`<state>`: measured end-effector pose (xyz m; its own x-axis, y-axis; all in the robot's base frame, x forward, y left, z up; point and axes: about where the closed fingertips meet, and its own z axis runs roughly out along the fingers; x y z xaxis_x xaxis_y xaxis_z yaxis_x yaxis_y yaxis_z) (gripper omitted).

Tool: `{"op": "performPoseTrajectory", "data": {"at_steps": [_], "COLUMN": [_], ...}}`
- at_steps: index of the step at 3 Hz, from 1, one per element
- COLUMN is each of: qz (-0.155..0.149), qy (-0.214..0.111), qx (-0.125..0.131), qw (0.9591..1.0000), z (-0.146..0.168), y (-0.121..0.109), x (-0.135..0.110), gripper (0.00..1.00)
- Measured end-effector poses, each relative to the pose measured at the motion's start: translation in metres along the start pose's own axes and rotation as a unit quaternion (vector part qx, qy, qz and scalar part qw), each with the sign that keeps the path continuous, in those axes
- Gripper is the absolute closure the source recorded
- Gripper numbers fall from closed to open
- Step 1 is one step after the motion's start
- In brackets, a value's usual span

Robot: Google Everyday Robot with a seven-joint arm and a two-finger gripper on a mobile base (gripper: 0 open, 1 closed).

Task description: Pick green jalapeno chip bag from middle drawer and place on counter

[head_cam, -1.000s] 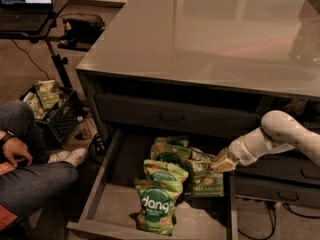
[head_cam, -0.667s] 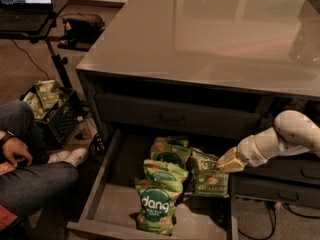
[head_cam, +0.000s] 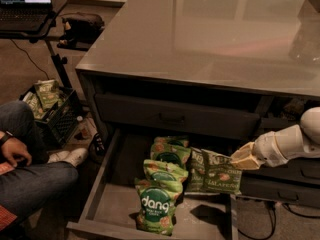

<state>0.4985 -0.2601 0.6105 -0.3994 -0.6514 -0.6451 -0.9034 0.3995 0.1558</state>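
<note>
The green jalapeno chip bag [head_cam: 215,173] is dark olive with pale lettering. It leans at the right side of the open middle drawer [head_cam: 115,204], its top edge raised toward the gripper. My gripper [head_cam: 241,159] reaches in from the right, its pale tips at the bag's upper right corner and shut on it. The white arm runs off the right edge. The glossy grey counter [head_cam: 210,34] spreads above the drawer.
Several brighter green "dang" bags [head_cam: 156,206] lie in the middle of the drawer. A shut drawer front with a metal pull [head_cam: 172,118] sits above it. Narrower dark drawers [head_cam: 280,189] stand on the right. A seated person's legs [head_cam: 30,174] and a crate [head_cam: 50,109] are on the left.
My gripper has drawn back to the right, and the jalapeno bag has shifted right with it, its top edge lifted. The dang bags have not moved.
</note>
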Motion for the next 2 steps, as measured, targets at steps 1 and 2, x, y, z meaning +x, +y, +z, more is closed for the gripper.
{"op": "performPoseTrajectory", "data": {"at_steps": [1, 2], "qz": [0.000, -0.018], "qy": [0.000, -0.018], "qx": [0.000, 0.009], "qw": [1.0000, 0.9996], "z": [0.000, -0.031], "y": [0.000, 0.005], "x": [0.000, -0.028], "gripper": [1.00, 1.00]}}
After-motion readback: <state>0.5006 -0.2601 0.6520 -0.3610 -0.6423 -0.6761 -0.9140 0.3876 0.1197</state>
